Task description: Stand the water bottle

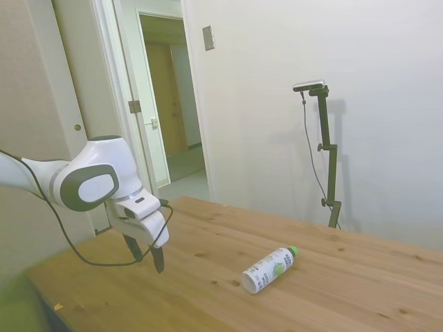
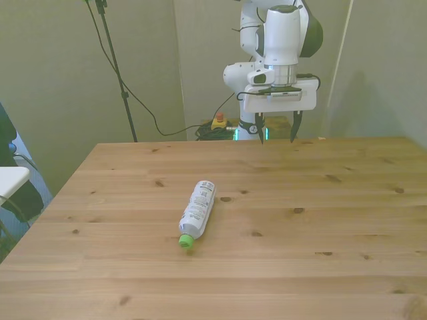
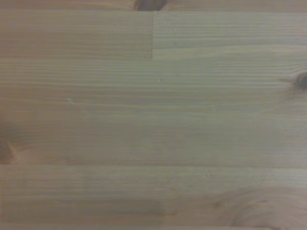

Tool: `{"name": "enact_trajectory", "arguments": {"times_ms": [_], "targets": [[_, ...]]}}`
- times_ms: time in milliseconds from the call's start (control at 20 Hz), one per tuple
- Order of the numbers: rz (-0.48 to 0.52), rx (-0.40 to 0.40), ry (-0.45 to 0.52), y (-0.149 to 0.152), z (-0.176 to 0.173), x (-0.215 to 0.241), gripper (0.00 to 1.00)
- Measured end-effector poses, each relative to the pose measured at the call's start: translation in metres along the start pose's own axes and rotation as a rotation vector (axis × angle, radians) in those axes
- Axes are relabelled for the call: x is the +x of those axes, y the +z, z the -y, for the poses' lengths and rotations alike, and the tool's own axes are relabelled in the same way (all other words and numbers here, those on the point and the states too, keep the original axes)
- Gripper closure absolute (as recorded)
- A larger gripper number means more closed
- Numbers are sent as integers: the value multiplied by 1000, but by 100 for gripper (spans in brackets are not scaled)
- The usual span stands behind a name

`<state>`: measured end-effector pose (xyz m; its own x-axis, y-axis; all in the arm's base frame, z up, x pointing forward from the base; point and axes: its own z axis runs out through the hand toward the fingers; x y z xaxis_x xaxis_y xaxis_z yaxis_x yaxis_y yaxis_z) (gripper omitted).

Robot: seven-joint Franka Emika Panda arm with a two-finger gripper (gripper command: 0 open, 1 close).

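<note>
The water bottle (image 2: 197,210) lies on its side on the wooden tabletop (image 2: 333,220), not upright. In the front view it rests near the middle of the board, slightly toward the front view's left, with its long axis running diagonally: the green cap (image 2: 186,241) points toward the near edge and the flat base points toward the far edge. In the side view the same bottle (image 1: 268,268) lies with its cap (image 1: 293,250) turned toward the far wall and its white base facing the camera. The white label carries green graphics and dark text; the text is too small to read. Nothing touches the bottle and no other object lies beside it on the tabletop (image 1: 208,290). The pincer (image 2: 275,131) hangs above the far edge of the tabletop, well apart from the bottle, toward the front view's right of it. Its two dark fingers point straight down with a clear gap between them, so it is released and grasps nothing. In the side view the pincer (image 1: 146,254) hovers just above the wood without touching it. The wrist view shows only bare wood grain of the tabletop (image 3: 153,120), slightly blurred, with a dark knot (image 3: 302,80) at one edge. Behind the tabletop a white wall and an open doorway (image 1: 169,104) are visible in the side view.
</note>
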<state>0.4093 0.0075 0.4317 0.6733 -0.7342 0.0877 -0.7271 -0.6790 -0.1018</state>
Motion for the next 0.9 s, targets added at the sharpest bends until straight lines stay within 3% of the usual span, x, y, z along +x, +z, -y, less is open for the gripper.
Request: {"name": "enact_trajectory", "arguments": {"times_ms": [400,700,900], "targets": [[-31,21,35,-17,5,34,0],[-104,20,89,-45,15,122,0],[-122,7,115,-37,20,192,0]]}}
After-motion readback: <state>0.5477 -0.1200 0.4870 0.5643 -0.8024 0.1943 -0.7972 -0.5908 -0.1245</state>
